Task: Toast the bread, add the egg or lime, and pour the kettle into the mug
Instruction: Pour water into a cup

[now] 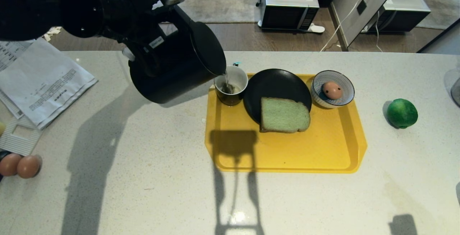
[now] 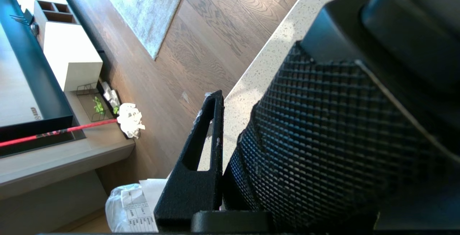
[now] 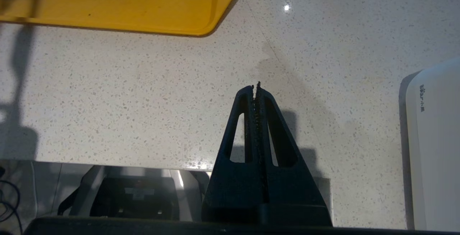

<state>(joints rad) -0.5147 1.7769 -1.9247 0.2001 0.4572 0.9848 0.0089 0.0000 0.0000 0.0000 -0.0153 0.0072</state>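
Left gripper (image 2: 230, 145) clamped; right gripper (image 3: 256, 86) closed.

We see a matt black kettle (image 1: 172, 73) with a knurled, rough grip, a glossy mug (image 1: 231, 89) and a smooth yellow plastic tray (image 1: 287, 152) on the speckled, polished stone counter (image 1: 143, 192). The bread (image 1: 284, 115) looks spongy, the lime (image 1: 401, 113) shiny, and the floor (image 2: 201, 30) is grained wood.
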